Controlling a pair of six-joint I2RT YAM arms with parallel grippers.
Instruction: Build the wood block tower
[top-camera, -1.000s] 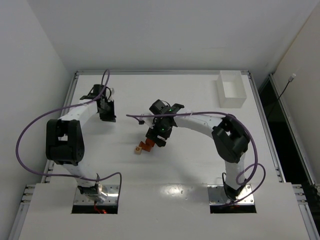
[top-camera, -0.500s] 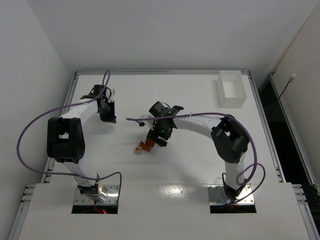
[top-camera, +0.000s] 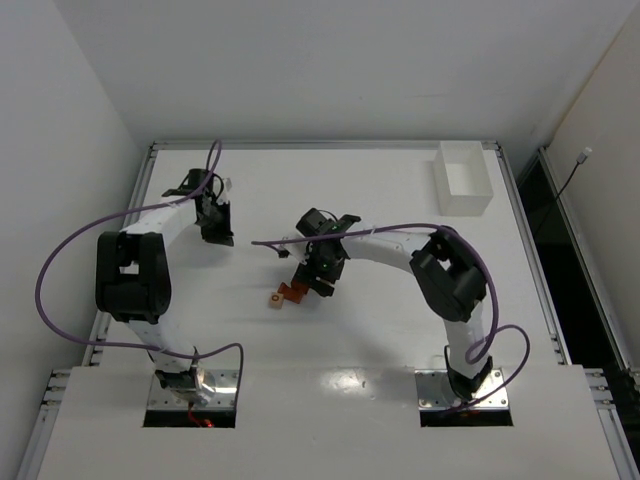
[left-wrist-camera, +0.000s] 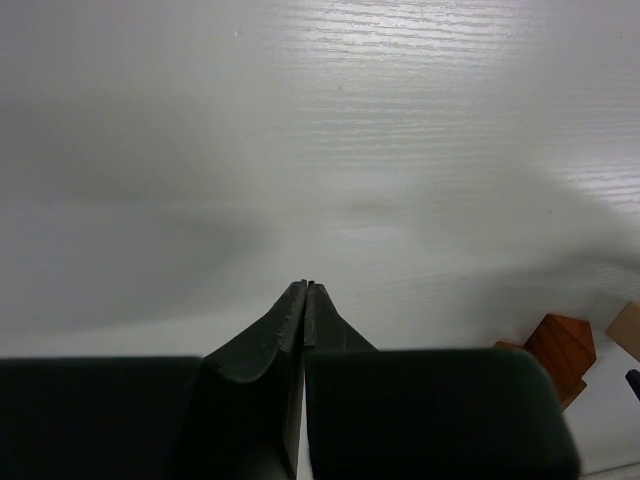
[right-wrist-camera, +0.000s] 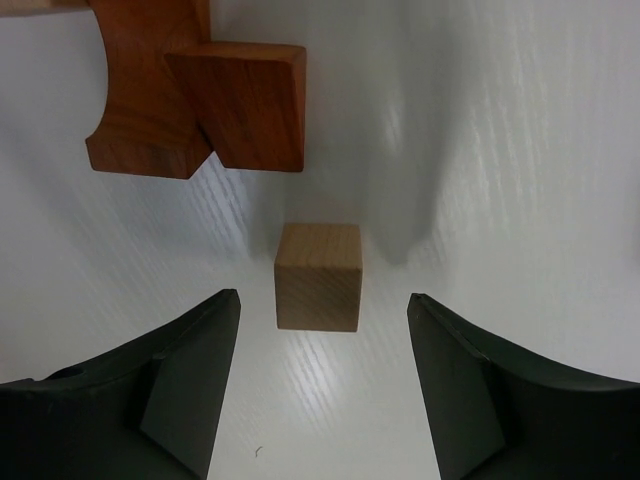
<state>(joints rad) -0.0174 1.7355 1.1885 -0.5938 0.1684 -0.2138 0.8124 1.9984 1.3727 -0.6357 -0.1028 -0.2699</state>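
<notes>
**Right claw (right-wrist-camera: 323, 297) spread wide at pale cube (right-wrist-camera: 318, 277)**

Jaws apart, nothing held. The cube sits on the table (top-camera: 400, 320), just inside the gap btwn the tips, touching neither. Just beyond it are two reddish pcs: arched block (right-wrist-camera: 140, 100) w/ second reddish block (right-wrist-camera: 250, 105) against it. Left claw (left-wrist-camera: 307, 287) is pressed together, empty, over bare tabletop, well apart from the blocks. White tray (top-camera: 447, 172) sits at far-right corner.

We get bright, even overhead light; glare streaks on the glossy white table (left-wrist-camera: 420, 60), soft diffuse shadows, wrist views sharp mid-frame.
</notes>
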